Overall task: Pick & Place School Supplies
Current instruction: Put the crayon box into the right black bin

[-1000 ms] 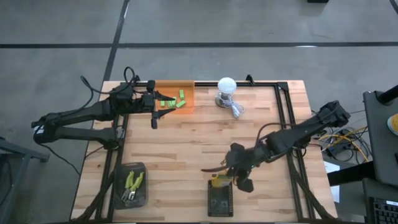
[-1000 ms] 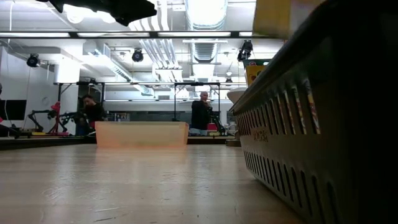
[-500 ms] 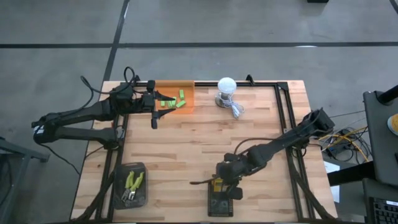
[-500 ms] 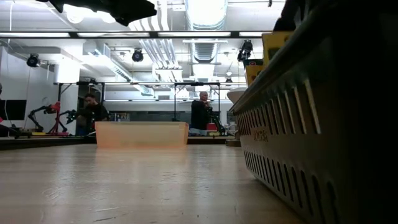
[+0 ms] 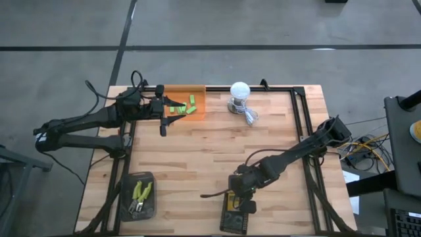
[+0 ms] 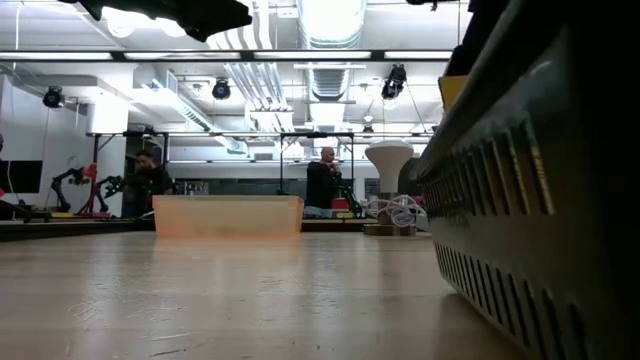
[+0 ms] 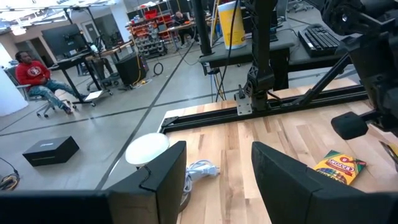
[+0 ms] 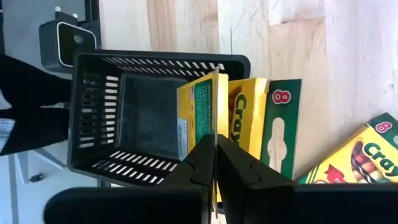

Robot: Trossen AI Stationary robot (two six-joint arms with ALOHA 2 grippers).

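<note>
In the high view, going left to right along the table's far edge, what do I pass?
Left gripper, open → orange tray holding the green blocks → white bulb-like object with its cable. The right gripper is down at the near edge, shut on a crayon box.

From overhead, the right pincer (image 5: 231, 195) covered most of the crayon boxes (image 5: 230, 197), so their count there could not be told. In the low view, the black basket (image 6: 540, 200) ran off the right edge. The green blocks (image 5: 183, 107) were too small to count.
</note>
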